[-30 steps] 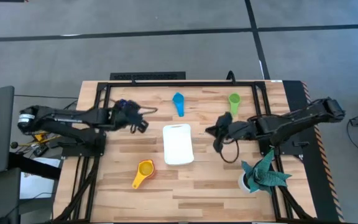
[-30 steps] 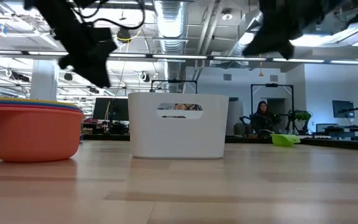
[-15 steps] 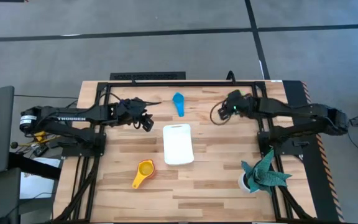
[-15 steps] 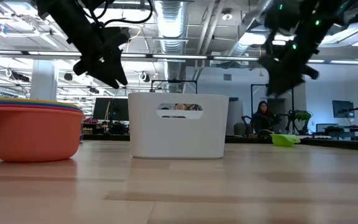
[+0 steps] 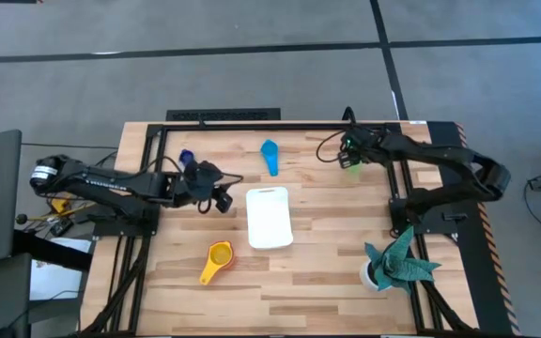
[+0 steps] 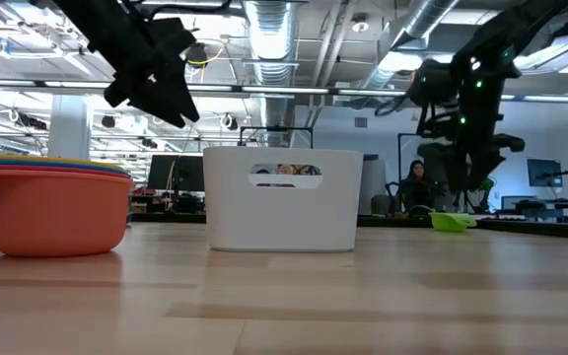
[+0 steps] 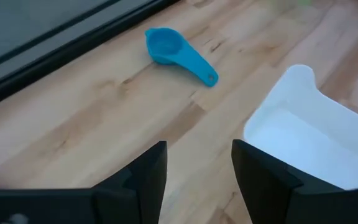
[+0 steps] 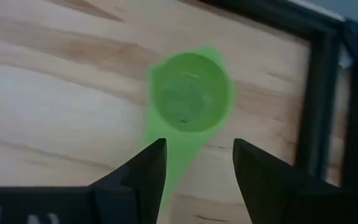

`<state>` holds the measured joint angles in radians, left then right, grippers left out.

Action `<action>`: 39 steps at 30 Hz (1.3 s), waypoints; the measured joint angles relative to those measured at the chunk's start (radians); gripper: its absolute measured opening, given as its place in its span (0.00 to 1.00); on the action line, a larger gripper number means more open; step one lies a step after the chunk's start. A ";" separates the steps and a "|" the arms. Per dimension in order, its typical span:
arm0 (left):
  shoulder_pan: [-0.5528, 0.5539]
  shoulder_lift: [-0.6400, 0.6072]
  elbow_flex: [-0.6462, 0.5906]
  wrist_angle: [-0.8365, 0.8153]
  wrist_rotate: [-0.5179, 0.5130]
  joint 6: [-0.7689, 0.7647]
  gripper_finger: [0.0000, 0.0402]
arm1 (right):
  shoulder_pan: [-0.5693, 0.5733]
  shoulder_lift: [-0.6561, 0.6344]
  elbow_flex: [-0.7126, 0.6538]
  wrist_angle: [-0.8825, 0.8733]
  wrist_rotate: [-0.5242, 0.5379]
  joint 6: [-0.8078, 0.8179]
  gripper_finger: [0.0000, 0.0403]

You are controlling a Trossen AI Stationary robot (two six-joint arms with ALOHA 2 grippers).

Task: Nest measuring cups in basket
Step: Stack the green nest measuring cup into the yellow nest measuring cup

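Over at the far right corner, the right gripper (image 8: 194, 163) hangs above the green cup (image 8: 190, 99), fingers parted and empty.

That cup lies flat near the table's back rail, bowl toward the rail, handle running back toward the gripper, long axis roughly in line with the fingers. If the fingers come down on the rounded bowl rather than the handle, I'd expect it to skid away. The basket (image 5: 270, 217) sits mid-table; the left gripper (image 5: 216, 194) hovers beside it, spread and empty.

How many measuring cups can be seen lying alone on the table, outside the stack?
3: a blue cup behind the basket, a green cup under the right gripper, and a dark blue one by the left arm. Others may be hidden.
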<state>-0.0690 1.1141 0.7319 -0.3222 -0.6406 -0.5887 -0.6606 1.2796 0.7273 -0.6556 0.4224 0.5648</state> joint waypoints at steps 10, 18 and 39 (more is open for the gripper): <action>-0.139 0.000 0.000 -0.052 -0.078 -0.093 0.42 | -0.098 0.177 0.000 0.055 0.023 0.022 0.49; -0.201 0.000 -0.001 -0.130 -0.143 -0.192 0.42 | -0.138 0.249 0.000 0.146 0.020 0.015 0.48; -0.232 0.000 -0.001 -0.141 -0.187 -0.221 0.42 | -0.077 0.225 0.000 0.485 0.000 0.191 0.41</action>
<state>-0.3007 1.1145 0.7311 -0.4636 -0.8272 -0.8094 -0.7376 1.5046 0.7277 -0.1709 0.4229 0.7556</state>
